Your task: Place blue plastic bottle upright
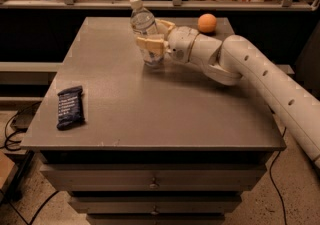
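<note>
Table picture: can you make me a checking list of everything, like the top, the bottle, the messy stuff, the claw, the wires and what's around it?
Surface: grey table top, flat and bare in the middle.
Job's things: blue plastic bottle, cap up, leaning a little, near the back edge.
Clutter: dark blue snack wrapper lying flat at front left; orange ball at the back right.
Grippers: claw opening around the bottle's lower half; white arm reaches in from the right.
Cables: dark cables on the floor at left.
Surroundings: drawers under the top; railing behind.
</note>
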### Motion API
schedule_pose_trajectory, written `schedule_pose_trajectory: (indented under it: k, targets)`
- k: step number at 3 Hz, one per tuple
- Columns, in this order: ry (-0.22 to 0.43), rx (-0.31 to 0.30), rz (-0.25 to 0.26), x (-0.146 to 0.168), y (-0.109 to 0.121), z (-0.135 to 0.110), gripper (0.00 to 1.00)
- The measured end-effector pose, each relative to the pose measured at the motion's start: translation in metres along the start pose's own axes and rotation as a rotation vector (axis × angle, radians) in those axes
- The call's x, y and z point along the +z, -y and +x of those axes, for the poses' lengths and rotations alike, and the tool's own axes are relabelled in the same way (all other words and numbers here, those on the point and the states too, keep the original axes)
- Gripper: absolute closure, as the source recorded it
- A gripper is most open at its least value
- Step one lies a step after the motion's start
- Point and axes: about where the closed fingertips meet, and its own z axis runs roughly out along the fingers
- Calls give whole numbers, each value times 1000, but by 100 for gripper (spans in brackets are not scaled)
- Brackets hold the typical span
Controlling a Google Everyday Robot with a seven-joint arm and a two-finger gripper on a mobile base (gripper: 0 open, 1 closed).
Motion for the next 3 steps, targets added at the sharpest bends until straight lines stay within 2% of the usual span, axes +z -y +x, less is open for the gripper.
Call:
schedule_pose_trajectory:
  k: [1,2,3]
  targets:
    - [4,0,9,-2,-2,2,4]
    - [7,1,16,-3,-3,3,0]
    - [7,1,16,-3,-3,3,0]
